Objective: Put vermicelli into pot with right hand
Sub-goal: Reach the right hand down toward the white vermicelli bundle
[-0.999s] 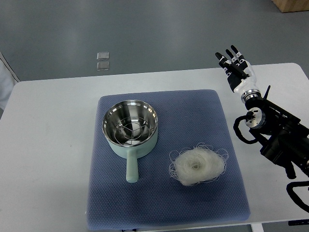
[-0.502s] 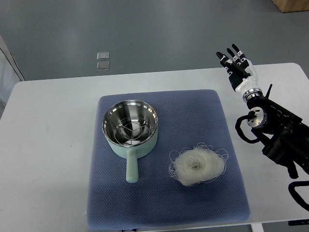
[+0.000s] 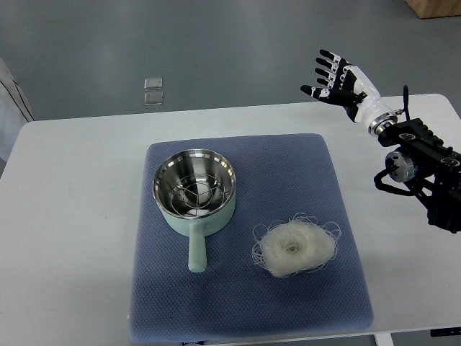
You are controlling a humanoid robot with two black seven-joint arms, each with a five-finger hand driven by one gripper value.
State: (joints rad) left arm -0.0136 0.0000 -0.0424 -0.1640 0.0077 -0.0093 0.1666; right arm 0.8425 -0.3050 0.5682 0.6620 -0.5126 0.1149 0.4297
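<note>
Blue padded mat (image 3: 245, 216) covers the white table (image 3: 72, 216), grey floor (image 3: 180, 43) behind. Pot (image 3: 194, 191) sits on the mat, vermicelli (image 3: 295, 247) right of its handle. Right hand (image 3: 338, 78) hovers past the mat's far-right corner, fingers spread, empty.

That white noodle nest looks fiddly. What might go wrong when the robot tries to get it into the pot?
The vermicelli is a loose nest with stray loops around its edge, so strands may slip through the fingers or trail onto the blue mat. The pot has a wire rack inside, where loops may catch or hang over the rim. The right hand is open and far from the nest, above the table's far edge, so nothing is grasped yet.
</note>
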